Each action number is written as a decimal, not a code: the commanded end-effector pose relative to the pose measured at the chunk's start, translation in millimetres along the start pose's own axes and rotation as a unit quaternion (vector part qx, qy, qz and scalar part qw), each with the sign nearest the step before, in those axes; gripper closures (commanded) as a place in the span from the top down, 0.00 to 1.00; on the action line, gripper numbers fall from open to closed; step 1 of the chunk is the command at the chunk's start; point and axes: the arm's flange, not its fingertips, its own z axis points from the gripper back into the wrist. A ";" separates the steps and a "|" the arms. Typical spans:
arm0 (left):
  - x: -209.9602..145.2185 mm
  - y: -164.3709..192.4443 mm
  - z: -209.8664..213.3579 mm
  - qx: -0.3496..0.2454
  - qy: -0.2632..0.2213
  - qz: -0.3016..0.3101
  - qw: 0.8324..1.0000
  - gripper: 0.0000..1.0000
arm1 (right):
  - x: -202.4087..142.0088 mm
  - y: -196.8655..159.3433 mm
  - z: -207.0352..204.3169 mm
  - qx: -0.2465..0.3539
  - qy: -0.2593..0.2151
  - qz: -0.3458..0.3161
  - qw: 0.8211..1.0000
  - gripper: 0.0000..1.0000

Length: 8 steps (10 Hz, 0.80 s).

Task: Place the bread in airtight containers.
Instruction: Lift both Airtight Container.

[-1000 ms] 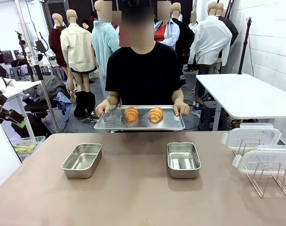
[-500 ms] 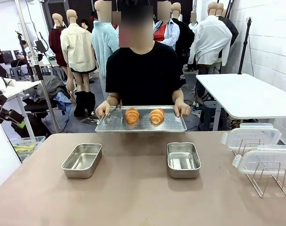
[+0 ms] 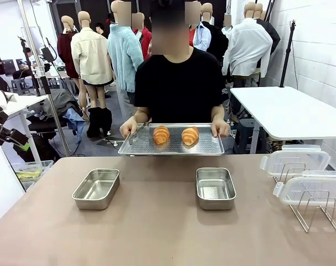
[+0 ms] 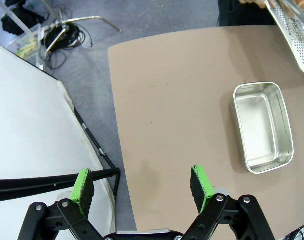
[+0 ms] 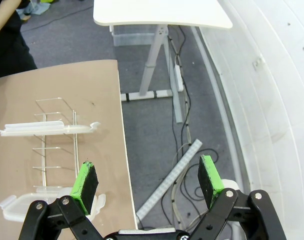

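Matte brown table [image 3: 156,233] under you. Your left gripper [image 4: 141,181] spread wide above its edge. Right gripper [image 5: 147,179] gaping too, just past wire rack [image 5: 56,135] carrying clear lids [image 3: 298,160]. Mid-table: left tub [image 3: 96,188], right tub [image 3: 215,188], rounded steel, both empty. Far side: person [image 3: 179,83] holds perforated tray [image 3: 140,147], glossy ridged first roll [image 3: 161,134] beside second roll [image 3: 190,136].

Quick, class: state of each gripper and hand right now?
Left gripper: open, empty.
Right gripper: open, empty.
Person's hands: gripping the perforated tray bearing two croissants.

Left gripper [image 4: 140,172] fingers [image 4: 82,185] spread wide above table [image 4: 167,100] edge, empty steel container [image 4: 263,126] at right, tray [image 4: 297,35] corner beyond
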 end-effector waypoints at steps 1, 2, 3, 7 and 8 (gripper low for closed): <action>-0.6 3.1 1.2 0.004 -0.004 -0.002 1.000 1.00 | -0.5 0.4 -0.6 0.002 0.002 -0.001 1.000 1.00; 0.0 0.0 0.0 0.000 0.000 0.000 1.000 1.00 | 0.0 0.0 0.0 0.000 0.000 0.000 1.000 1.00; 14.2 -22.5 19.1 0.002 -0.017 0.007 1.000 1.00 | 28.2 15.4 21.0 0.011 -0.028 0.014 0.999 1.00; 46.4 -93.1 95.4 -0.002 -0.024 -0.011 1.000 1.00 | 123.0 141.6 83.2 0.090 0.016 0.086 0.992 1.00; 48.2 -98.5 93.9 0.002 0.010 -0.014 1.000 1.00 | 127.6 180.4 81.8 0.086 0.084 0.117 0.986 1.00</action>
